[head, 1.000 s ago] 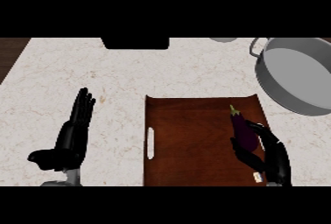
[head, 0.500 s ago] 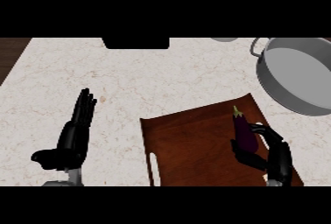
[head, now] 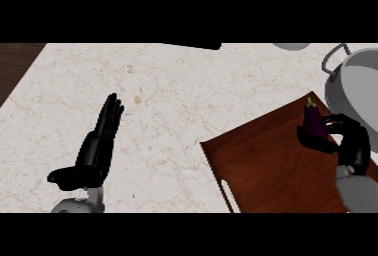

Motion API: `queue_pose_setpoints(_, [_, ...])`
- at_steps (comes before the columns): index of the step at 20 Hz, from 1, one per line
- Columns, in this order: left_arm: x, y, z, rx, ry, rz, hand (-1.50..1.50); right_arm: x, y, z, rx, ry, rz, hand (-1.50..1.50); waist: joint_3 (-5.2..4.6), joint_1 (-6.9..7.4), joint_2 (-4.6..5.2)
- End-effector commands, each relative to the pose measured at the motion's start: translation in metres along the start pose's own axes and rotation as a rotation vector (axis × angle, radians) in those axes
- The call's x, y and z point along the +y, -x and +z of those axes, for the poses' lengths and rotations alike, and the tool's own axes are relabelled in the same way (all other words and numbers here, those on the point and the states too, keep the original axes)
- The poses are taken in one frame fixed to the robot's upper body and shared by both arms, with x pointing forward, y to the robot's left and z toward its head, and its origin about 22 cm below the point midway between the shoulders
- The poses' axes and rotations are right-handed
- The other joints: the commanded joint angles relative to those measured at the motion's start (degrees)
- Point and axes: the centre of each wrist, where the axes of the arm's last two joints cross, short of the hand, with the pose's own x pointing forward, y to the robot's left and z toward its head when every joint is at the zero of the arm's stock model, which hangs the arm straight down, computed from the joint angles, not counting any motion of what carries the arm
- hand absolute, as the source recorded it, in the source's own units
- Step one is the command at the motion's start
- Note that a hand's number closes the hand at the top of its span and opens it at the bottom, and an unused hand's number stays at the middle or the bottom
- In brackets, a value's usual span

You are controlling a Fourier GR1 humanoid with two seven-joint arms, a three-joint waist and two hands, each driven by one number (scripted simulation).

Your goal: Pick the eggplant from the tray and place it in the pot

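the right hand (head: pixel 353 145) curls round the eggplant (head: pixel 315 120) at the tray (head: pixel 266 170)'s far right corner. lift it high enough to clear the rim of the pot (head: pixel 358 80) just beyond before releasing. the left hand (head: pixel 100 142) rests open.

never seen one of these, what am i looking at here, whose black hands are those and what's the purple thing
This is one view, from the robot's head, looking steeply down at a pale marble counter. The two black hands belong to a humanoid robot. Its left hand rests open at the left, fingers straight, holding nothing. Its right hand is curled round the purple thing, an eggplant, at the far corner of a brown tray. Just beyond sits a grey pot, where the eggplant is meant to go.
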Motion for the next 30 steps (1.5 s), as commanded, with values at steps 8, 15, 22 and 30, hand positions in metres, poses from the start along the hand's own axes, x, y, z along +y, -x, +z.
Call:
queue_pose_setpoints(8, [-0.028,-0.006,-0.011,-0.020,0.123,0.016,0.00,-0.078,-0.105,-0.108,0.070,0.429,0.380,1.50,0.25,6.13,0.61])
queue_pose_setpoints(15, [-0.031,-0.010,-0.019,-0.027,0.140,0.017,0.00,-0.081,-0.166,-0.128,0.264,0.590,0.544,1.50,0.55,6.42,0.36])
queue_pose_setpoints(22, [-0.026,0.002,-0.014,0.013,0.080,0.028,0.00,-0.060,-0.225,-0.127,0.375,0.690,0.621,1.50,0.93,2.89,-0.32])
queue_pose_setpoints(30, [-0.005,0.007,-0.006,0.027,0.009,0.013,0.00,-0.042,-0.228,-0.129,0.445,0.713,0.682,1.50,1.22,-0.97,-0.93])
